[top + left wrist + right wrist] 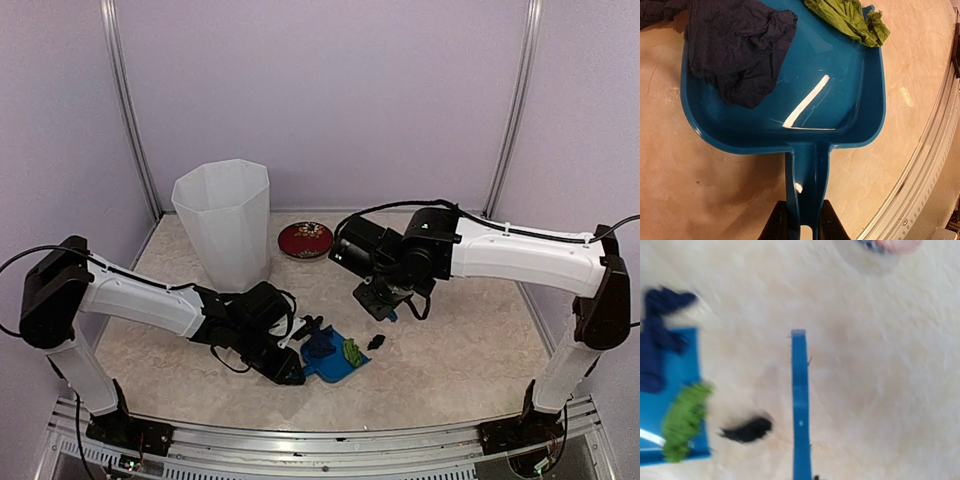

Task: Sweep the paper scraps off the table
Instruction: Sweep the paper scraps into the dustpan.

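Lying flat on the counter (pixel 470 350), close to the near edge and a little left of centre: a blue dustpan (pixel 840 100), handle toward the near left, open mouth toward the right. Pinched at the handle by the left end effector (pixel 806 225), dark fingers (pixel 780 222) pressed against either side of it.

Inside the pan, on the far side of the mouth: a large navy scrap (pixel 740 50), crumpled, partly spilling past the lip onto the counter. On the near side of the mouth: a green scrap (pixel 850 20), straddling the lip. Across the pan floor, a thin white streak, paper or glare impossible to tell. Just right of the green wad, on bare counter and apart from the pan: a small black scrap (pixel 747 430).

Right of that again, seen edge-on in the right wrist view as a narrow bar: a blue brush (pixel 800 405), sharp against a blurred background. Held by the right end effector (pixel 385 302), closed on it, though with its fingers outside its own camera's frame. Hanging above the counter, right of the dustpan and farther back.

At the far left, a tall white bin (pixel 225 225); just right of it, a red patterned bowl (pixel 305 240). Along the near edge, a metal frame (pixel 925 165).
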Controlling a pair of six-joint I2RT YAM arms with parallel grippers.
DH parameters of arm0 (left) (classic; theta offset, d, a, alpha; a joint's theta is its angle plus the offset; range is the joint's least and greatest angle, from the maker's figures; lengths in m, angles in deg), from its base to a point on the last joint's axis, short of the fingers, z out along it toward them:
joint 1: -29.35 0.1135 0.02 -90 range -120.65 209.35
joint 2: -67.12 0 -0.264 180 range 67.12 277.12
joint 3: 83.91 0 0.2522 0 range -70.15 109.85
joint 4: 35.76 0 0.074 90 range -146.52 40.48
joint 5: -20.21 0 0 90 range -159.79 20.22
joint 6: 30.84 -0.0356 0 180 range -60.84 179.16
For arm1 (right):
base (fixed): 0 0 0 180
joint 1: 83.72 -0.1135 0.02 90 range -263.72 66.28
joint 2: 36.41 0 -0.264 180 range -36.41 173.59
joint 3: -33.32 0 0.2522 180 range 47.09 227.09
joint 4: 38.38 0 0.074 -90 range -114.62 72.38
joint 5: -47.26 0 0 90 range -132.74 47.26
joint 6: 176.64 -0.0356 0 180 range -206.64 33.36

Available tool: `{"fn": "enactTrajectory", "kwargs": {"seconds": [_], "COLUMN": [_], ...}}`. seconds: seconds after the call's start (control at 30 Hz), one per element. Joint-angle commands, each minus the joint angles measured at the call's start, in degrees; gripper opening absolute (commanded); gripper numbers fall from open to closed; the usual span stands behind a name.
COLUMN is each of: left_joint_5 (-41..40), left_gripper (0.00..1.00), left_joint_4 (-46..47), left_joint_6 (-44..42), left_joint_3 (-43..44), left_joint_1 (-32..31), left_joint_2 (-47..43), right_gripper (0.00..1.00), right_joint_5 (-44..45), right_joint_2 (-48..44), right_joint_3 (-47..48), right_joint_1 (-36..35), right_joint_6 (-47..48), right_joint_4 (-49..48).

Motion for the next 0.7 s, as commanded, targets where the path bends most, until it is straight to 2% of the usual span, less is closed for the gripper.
{"fn": "enactTrajectory", "kwargs": {"seconds": [0.0, 0.27, 0.43, 0.67], "left_joint_5": [0.3, 1.8, 1.7, 1.5], "left_gripper": [0.0, 0.0, 0.0, 0.0], "left_joint_4": [-1.8, -2.0, -2.3, -2.2], "left_joint_6": [1.5, 2.3, 2.4, 2.7], "left_joint_3": [-1.6, -1.4, -1.0, -1.7], "left_joint_1": [-1.5, -2.0, -2.0, -1.9], "left_joint_2": [-0.7, -2.2, -1.2, -1.3], "right_gripper": [0.0, 0.0, 0.0, 0.0], "right_joint_5": [1.6, -7.2, -16.2, -23.2], "right_joint_2": [0.1, 0.5, 0.6, -0.7], "right_joint_3": [-5.2, -8.7, -9.2, -7.1], "right_joint_1": [1.0, 1.0, 0.5, -1.3], "right_joint_6": [-2.9, -1.8, 0.9, 4.4], "right_joint_4": [2.0, -4.5, -9.5, -9.6]}}
